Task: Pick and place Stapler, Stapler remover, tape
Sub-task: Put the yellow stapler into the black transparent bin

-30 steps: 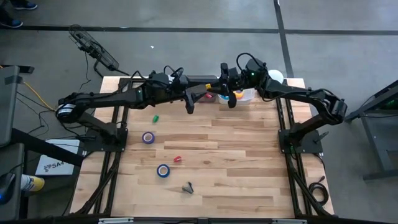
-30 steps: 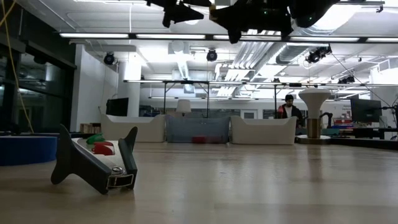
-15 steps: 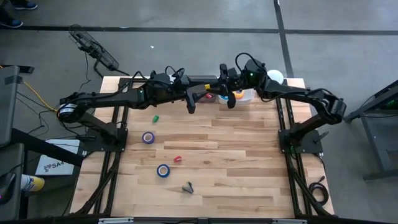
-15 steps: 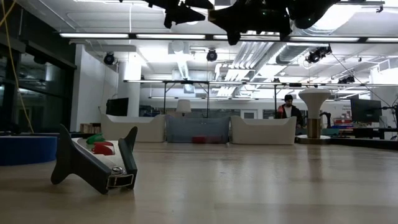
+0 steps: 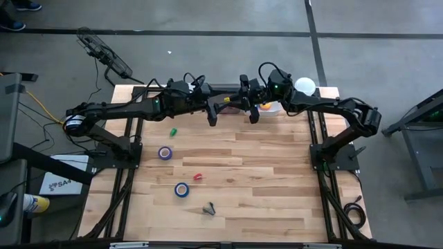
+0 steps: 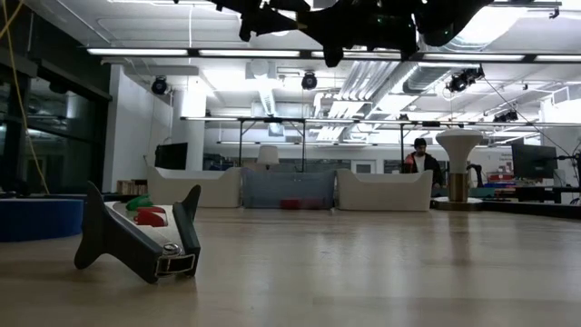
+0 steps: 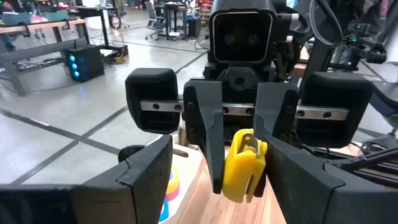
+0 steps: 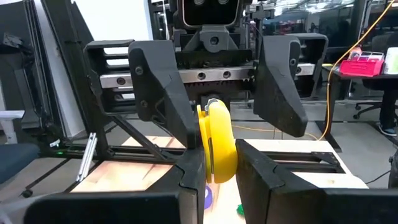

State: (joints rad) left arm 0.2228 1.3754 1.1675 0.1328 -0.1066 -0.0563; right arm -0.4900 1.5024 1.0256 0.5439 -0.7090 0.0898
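Overhead looks straight down, low camera sits level (wrist cameras face each other).

Both arms stretched inward, grippers facing each other above the far edge of the worktop.

Left gripper (image 5: 212, 114) at the end of a long reach from the left, jaws spread wide, gripping nothing yet. Right gripper (image 5: 253, 111) reaching in from the right, jaws pinched on a yellow stapler remover (image 7: 244, 165), held between the left jaws.
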